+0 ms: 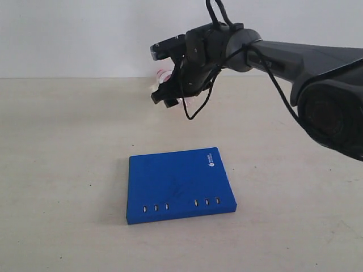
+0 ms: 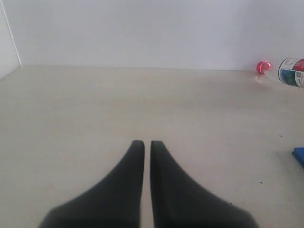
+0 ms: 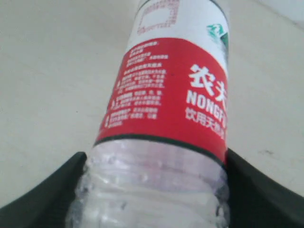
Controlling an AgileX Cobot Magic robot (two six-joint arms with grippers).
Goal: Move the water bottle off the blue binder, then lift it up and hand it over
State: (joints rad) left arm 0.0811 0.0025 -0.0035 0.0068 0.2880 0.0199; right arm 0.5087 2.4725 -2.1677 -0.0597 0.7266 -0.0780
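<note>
The water bottle (image 3: 166, 99), clear with a red, white and green label, fills the right wrist view. My right gripper (image 3: 154, 161) is shut on its ribbed clear body, one black finger pressed against each side. In the exterior view that gripper (image 1: 165, 93) reaches down at the back of the table, and only the bottle's red cap end (image 1: 163, 74) shows behind it. The blue binder (image 1: 180, 184) lies flat nearer the front, with nothing on it. The left wrist view shows my left gripper (image 2: 147, 142) shut and empty, well above the table, with the bottle (image 2: 290, 71) lying far off.
The beige table (image 1: 62, 170) runs back to a white wall (image 1: 74, 34). The right arm's dark links and a hanging black cable (image 1: 195, 110) stretch over the back right. A corner of the binder (image 2: 299, 156) shows in the left wrist view.
</note>
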